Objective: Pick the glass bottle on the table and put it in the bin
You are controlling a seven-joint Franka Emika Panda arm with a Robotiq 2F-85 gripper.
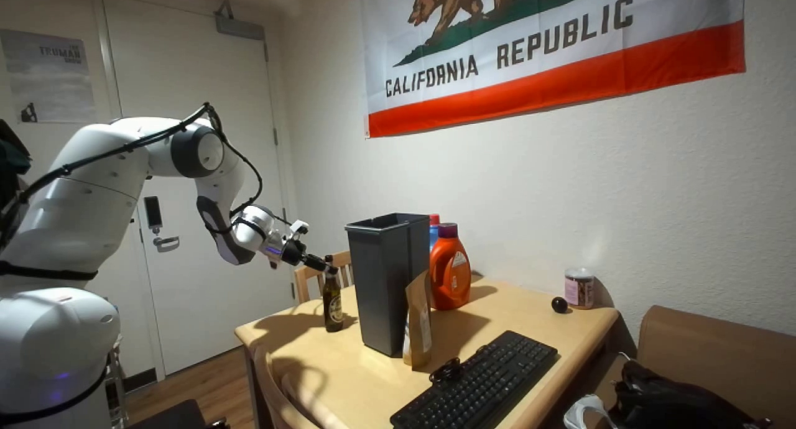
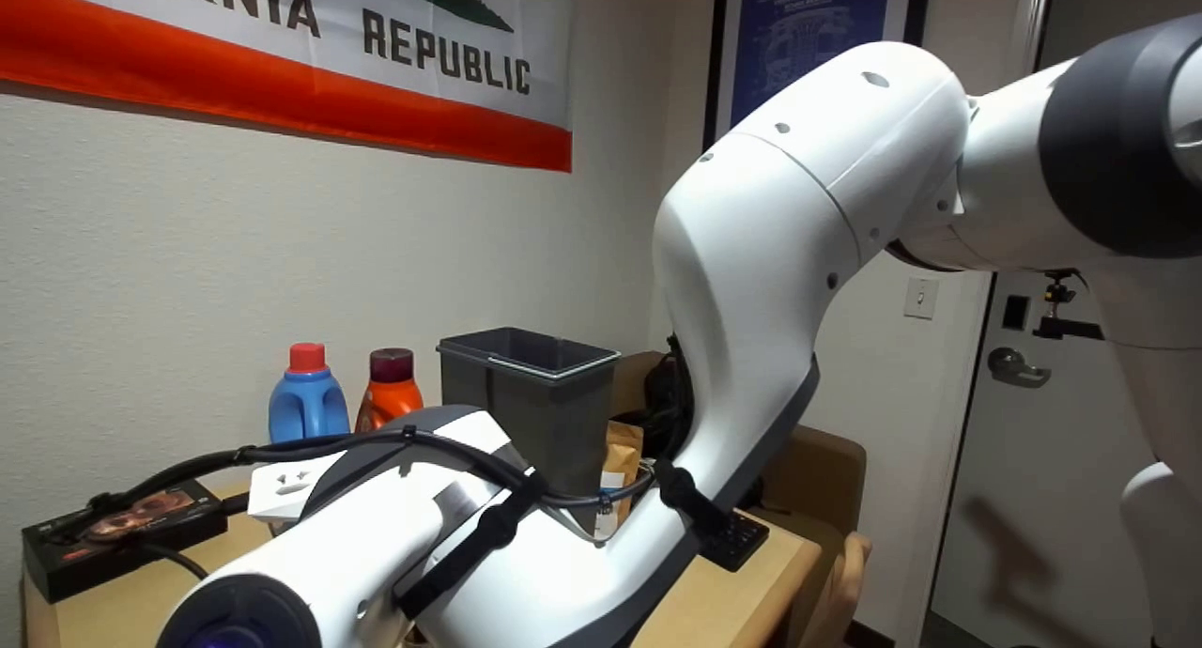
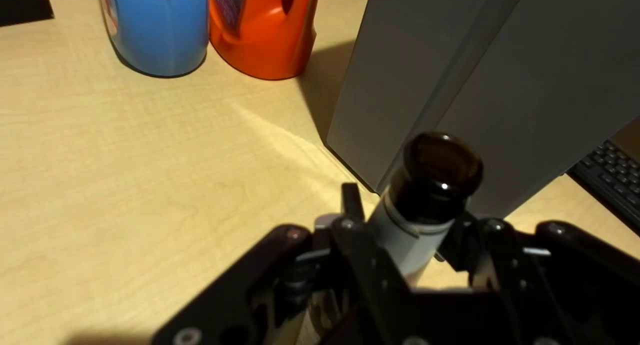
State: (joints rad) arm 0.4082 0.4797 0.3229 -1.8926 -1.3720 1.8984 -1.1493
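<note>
The dark amber-brown glass bottle [image 1: 333,304] stands upright on the tan table [image 1: 348,385], left of the tall dark grey bin [image 1: 385,286] in an exterior view. My gripper [image 1: 328,267] is at the bottle's neck. In the wrist view the fingers [image 3: 407,230] lie on both sides of the white-wrapped neck and appear to touch it; the open mouth of the bottle [image 3: 440,167] sticks up above them. The bin [image 3: 480,95] stands just beyond. In an exterior view the arm hides the gripper and bottle, while the bin [image 2: 526,423] shows, open at the top.
An orange jug [image 1: 449,273] and a blue jug [image 2: 307,408] stand behind the bin. A brown paper bag [image 1: 418,329] leans near the bin's front. A black keyboard [image 1: 479,382], a jar [image 1: 579,290] and a black ball [image 1: 559,304] are farther right. A black box [image 2: 122,535] lies at a table end.
</note>
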